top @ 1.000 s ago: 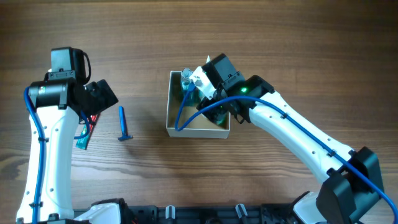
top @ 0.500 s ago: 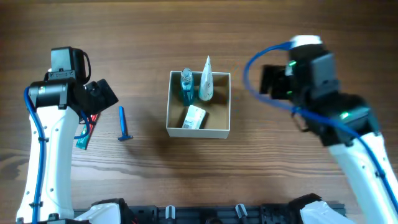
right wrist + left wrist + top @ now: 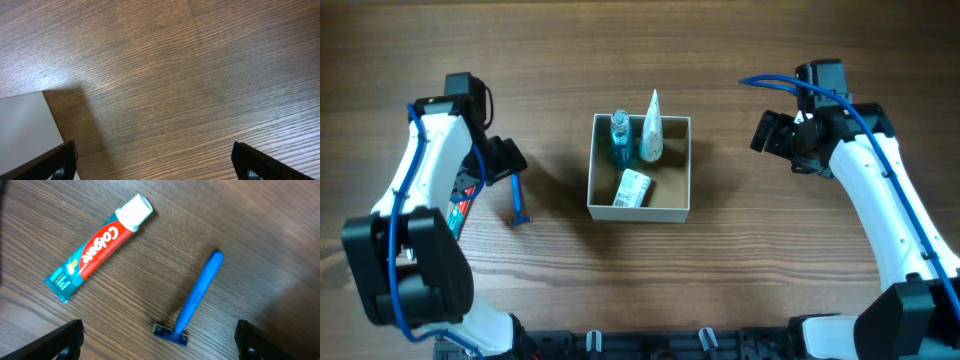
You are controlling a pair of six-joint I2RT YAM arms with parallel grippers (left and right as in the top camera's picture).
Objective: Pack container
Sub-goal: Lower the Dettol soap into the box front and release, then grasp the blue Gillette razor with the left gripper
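container (image 3: 672,190): between both grippers, partly filled.
left gripper (image 3: 160,345): spread wide, empty.
right gripper (image 3: 155,165): spread wide, empty, beside container.
toothpaste (image 3: 97,245): down-left of left gripper.
razor (image 3: 196,296): directly under left gripper.
step: likely razor pickup; next, descend, close on handle.

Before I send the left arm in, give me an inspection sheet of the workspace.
Surface: wooden table.
Job's things: container holds a blue bottle, a white tube and a small white pack; blue razor and Colgate toothpaste lie outside, on its left.
Clutter: nothing seen.
Grippers: left tool open, above the razor; right tool open, empty, over the table right of the container.
Cables: blue cables along both arms.
Surroundings: dark rail at the table's near edge.
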